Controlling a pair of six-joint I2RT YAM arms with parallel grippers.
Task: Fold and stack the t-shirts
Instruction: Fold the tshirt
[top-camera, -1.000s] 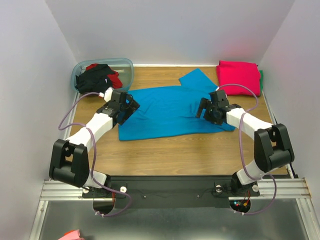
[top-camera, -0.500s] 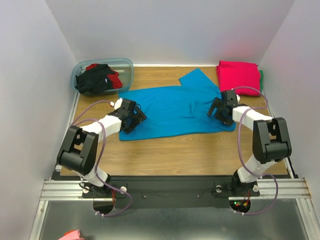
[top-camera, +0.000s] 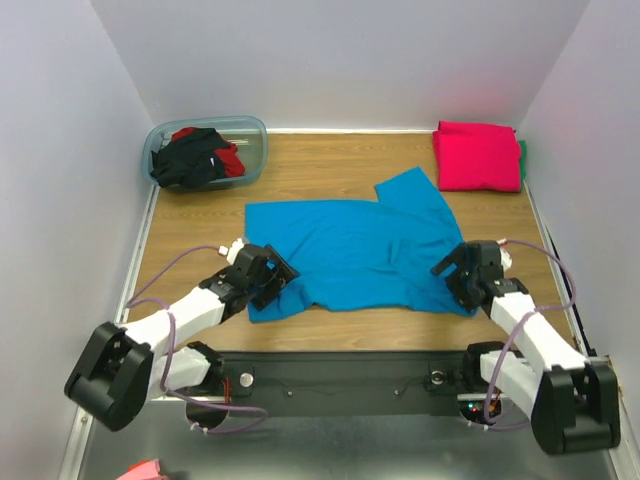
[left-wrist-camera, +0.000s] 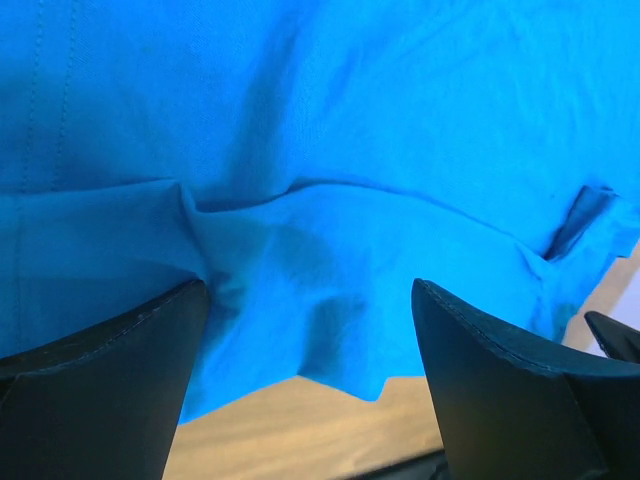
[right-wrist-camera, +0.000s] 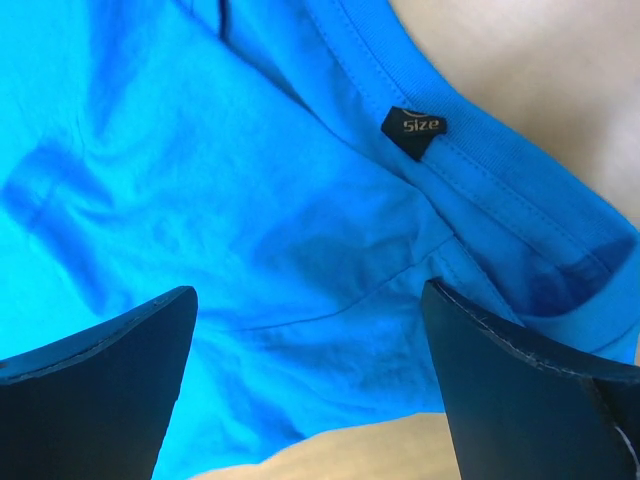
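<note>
Wooden tabletop (top-camera: 330, 160) with pale walls on three sides is your workspace. The turquoise-blue t-shirt (top-camera: 350, 250) lies spread flat across its middle, somewhat rumpled, with one sleeve pointing toward the far edge and its collar at the near right corner. You have the magenta-pink t-shirt (top-camera: 477, 155) folded in the far right corner, well apart from the blue one. The plastic tub (top-camera: 255, 135) sits in the far left corner, with the black t-shirt (top-camera: 185, 162) heaped inside it and the red t-shirt (top-camera: 231, 162) showing beside and under the black.

Your left gripper (top-camera: 268, 280) is low over the near left corner of the blue shirt. In the left wrist view its jaws stand wide apart, with wrinkled cloth lying between them and nothing clamped. Your right gripper (top-camera: 455, 272) is low over the near right corner, jaws equally spread and gripping nothing. In the right wrist view the ribbed collar runs just past its fingers, and a small black tag (right-wrist-camera: 413, 128) reading "Size" sits on the collar seam.
</note>
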